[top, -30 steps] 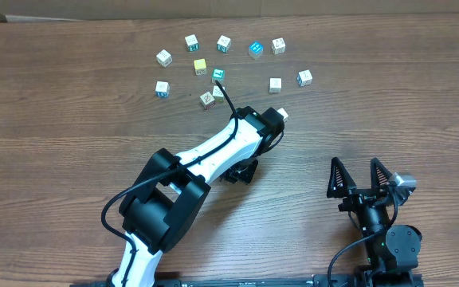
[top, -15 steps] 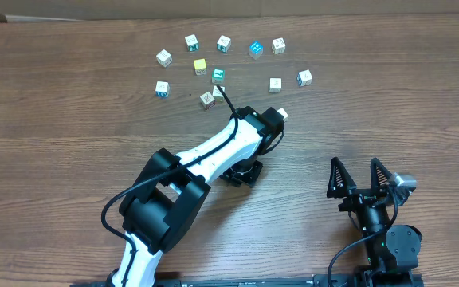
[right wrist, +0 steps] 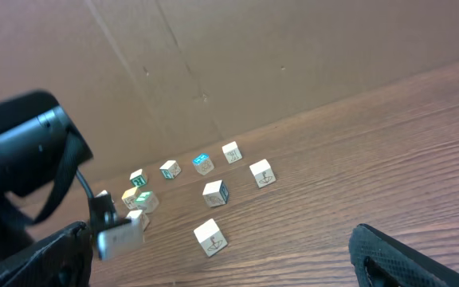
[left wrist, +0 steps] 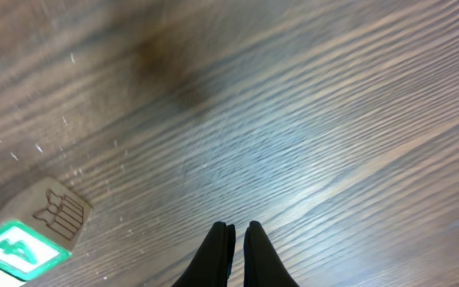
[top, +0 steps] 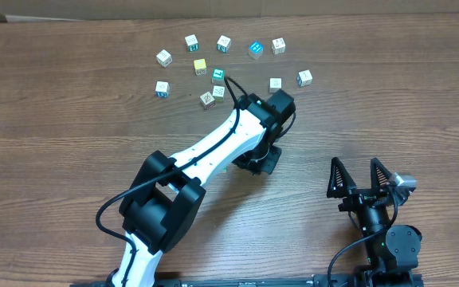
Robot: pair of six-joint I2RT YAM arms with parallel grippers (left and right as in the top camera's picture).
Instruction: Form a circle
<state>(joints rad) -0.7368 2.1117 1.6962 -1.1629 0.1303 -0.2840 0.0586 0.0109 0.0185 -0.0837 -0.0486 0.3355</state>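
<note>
Dark wood-grain table [top: 54,119]; brown cardboard wall [right wrist: 293,48] behind far edge.

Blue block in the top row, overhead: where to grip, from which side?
Probably grip its near and far side faces, coming straight down from above. The blue block sits flat; left neighbour and right neighbour flank it in the row, while bare table lies in front and behind.

The left arm [top: 231,135] is on the move; its wrist has swung up and to the right, deeper into the blocks, and now sits close below the white block [top: 276,83] on the cluster's right side; the dark end beneath it has slid right too. The small white cube that lay just off the wrist no longer shows from overhead; the wrist sits over that spot.
</note>
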